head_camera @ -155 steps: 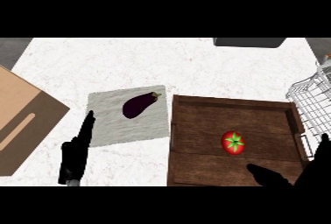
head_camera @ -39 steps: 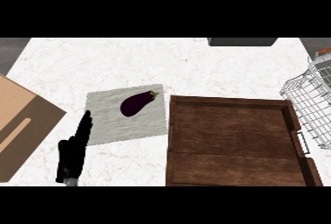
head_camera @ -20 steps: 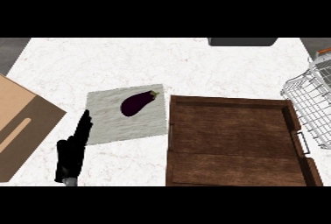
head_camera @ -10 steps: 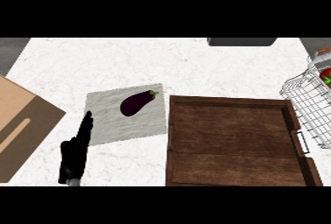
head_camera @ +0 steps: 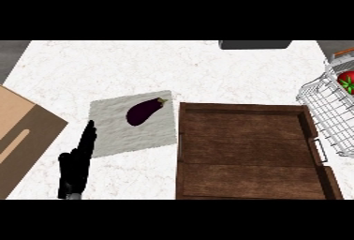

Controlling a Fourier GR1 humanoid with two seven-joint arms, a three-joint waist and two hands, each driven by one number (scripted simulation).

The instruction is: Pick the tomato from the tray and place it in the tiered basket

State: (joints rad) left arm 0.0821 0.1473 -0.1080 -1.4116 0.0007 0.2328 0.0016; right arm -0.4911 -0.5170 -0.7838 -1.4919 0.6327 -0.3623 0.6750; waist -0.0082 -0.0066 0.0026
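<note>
A red tomato [head_camera: 346,80] with a green stem shows at the right edge, inside the white wire tiered basket [head_camera: 329,111]. The dark wooden tray [head_camera: 247,151] lies at the lower middle and right with nothing on it. My left hand [head_camera: 77,161] rests open at the lower left, fingers straight and pointing up, beside the grey cloth. My right hand shows nowhere in the head view.
A purple eggplant [head_camera: 143,112] lies on a grey cloth [head_camera: 131,124] left of the tray. A light wooden board [head_camera: 22,137] sits at the left edge. A dark object [head_camera: 254,44] stands at the counter's far edge.
The tomato, on the tray in the oldest frame, has come into sight in the basket at the right edge. The view has shifted slightly; my left hand stays put.
</note>
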